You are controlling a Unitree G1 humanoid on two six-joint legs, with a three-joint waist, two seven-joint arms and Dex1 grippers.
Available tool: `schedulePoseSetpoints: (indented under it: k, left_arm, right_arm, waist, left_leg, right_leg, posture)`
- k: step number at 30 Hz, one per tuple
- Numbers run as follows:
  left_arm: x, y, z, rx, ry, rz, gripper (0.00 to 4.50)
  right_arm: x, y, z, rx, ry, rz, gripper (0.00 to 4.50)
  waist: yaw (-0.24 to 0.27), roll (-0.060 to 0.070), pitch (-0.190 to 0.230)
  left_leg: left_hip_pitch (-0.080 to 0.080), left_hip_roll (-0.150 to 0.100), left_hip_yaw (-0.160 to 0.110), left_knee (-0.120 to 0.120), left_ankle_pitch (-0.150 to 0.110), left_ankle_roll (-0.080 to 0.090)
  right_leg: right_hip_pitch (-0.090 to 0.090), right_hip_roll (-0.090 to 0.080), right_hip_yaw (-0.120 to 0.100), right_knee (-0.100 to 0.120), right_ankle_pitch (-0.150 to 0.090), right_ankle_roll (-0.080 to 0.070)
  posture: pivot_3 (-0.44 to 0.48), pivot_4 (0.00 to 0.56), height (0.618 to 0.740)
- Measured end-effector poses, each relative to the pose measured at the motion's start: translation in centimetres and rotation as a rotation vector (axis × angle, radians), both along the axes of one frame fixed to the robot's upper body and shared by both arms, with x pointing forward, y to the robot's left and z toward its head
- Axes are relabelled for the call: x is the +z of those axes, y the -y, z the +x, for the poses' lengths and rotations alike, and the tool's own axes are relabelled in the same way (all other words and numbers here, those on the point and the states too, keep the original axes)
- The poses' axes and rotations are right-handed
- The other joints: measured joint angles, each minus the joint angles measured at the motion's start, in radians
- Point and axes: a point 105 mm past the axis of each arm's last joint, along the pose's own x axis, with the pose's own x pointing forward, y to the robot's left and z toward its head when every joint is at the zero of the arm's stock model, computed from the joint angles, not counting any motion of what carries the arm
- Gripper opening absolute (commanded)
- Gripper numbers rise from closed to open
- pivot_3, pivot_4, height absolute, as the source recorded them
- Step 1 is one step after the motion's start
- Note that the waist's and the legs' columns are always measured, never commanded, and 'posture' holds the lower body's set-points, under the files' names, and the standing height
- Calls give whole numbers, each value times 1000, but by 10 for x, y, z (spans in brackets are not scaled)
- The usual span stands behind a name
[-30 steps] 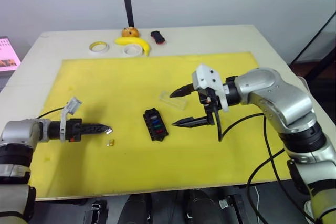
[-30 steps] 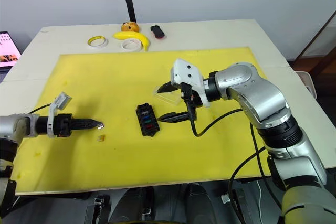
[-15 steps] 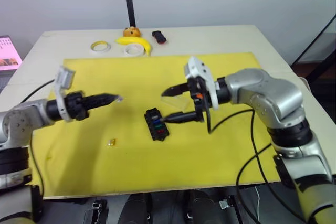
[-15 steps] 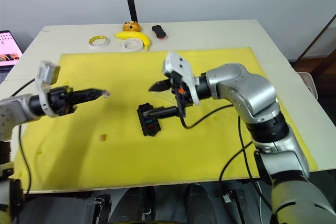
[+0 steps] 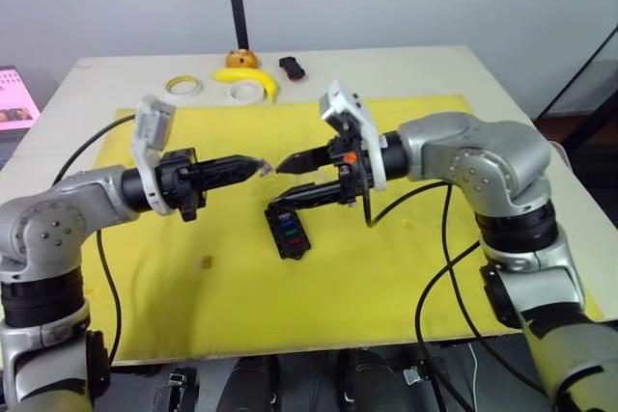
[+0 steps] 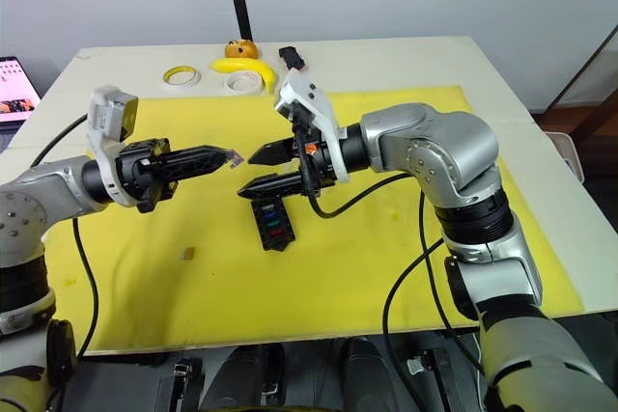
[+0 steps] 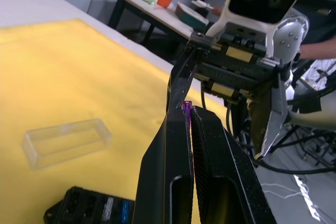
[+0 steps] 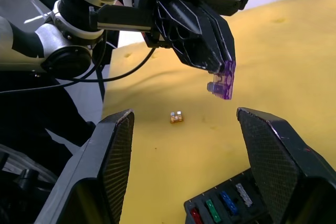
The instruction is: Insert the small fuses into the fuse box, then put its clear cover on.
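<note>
My left gripper (image 6: pixel 235 154) is raised above the yellow mat (image 6: pixel 386 267), and its two black fingers are pressed together on a tiny purple plastic fuse (image 8: pixel 224 81), which sticks out at the very tips. In my left wrist view the same purple piece shows as a small spot between the closed fingertips (image 7: pixel 187 107).

My right gripper (image 6: pixel 253 171) faces the left one from the other side, very near to it, tip against tip but not touching. Its two black fingers (image 8: pixel 278 153) are wide apart and hold nothing; the purple fuse hangs in front of the gap between them.

The small black rectangular fuse box (image 6: pixel 271 224) lies flat on the mat, just under my right gripper. In its slots I see a red, a green, a blue-teal and a grey fuse (image 8: pixel 242 191) in one row. The second row I cannot see well.

A tiny yellow fuse (image 6: pixel 187 254) lies alone on the mat, well apart from the box, on the side of my left arm.

The small transparent rectangular plastic cover (image 7: pixel 65 141) lies flat on the mat near the fuse box, not touching it.

At the far edge of the table (image 6: pixel 406 60) there are two tape rolls (image 6: pixel 206 76), a yellow banana (image 6: pixel 241 68) and a small black-and-red gadget (image 6: pixel 289 57).
</note>
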Motion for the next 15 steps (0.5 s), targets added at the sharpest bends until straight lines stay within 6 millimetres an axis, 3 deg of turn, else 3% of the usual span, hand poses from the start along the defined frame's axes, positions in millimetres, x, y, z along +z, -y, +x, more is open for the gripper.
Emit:
schedulePoseSetpoints:
  k: [8,12,15]
  left_arm:
    - [-3,4,-1,-18,0,8,0]
    - [-5,4,-1,-19,-3,8,0]
    - [-3,4,-1,-21,8,3,0]
  right_arm:
    - [-2,-4,3,-10,-21,-8,3213]
    - [-2,-4,3,-7,-22,-8,1980]
    - [-2,-4,3,-9,-19,-11,1980]
  waist:
    - [0,0,0]
    - [0,0,0]
    - [0,0,0]
  left_leg:
    - [0,-1,0,0,0,0]
    - [0,-1,0,0,0,0]
    - [0,-1,0,0,0,0]
  right_leg:
    - [0,0,0,0,0,0]
    - [0,0,0,0,0,0]
    - [0,0,0,0,0,0]
  posture:
    - [0,150,740]
    - [0,150,740]
    - [0,150,740]
